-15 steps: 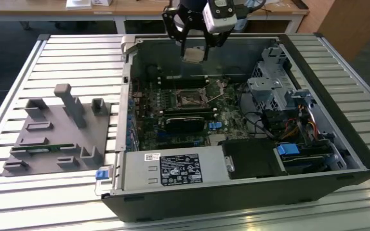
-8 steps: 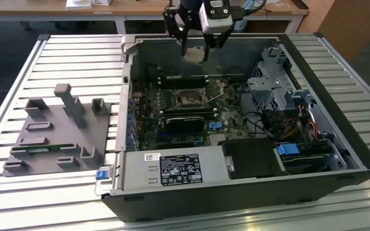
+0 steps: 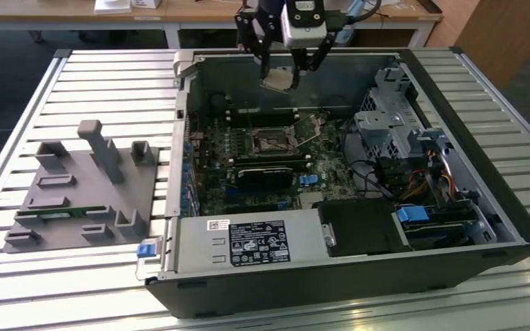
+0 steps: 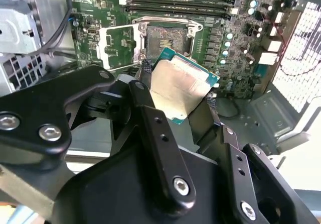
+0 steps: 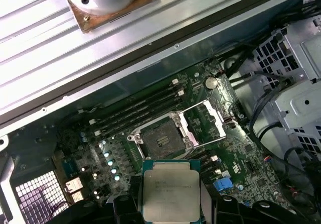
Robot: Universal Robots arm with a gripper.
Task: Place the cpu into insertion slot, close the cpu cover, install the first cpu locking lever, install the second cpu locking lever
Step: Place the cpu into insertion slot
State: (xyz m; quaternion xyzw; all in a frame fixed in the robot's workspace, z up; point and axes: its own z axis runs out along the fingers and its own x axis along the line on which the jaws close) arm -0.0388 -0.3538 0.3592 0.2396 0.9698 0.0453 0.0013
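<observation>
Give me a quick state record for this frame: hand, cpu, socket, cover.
hand: hand shut on the cpu, above the open computer case
cpu: cpu held in the air over the motherboard, metal face showing in both wrist views
insertion slot: insertion slot empty, dark centre exposed
cpu cover: cpu cover open, folded back beside the slot
progress: cpu not yet placed

Insertion slot lies uncovered; cpu cover stands open beside it.
</observation>
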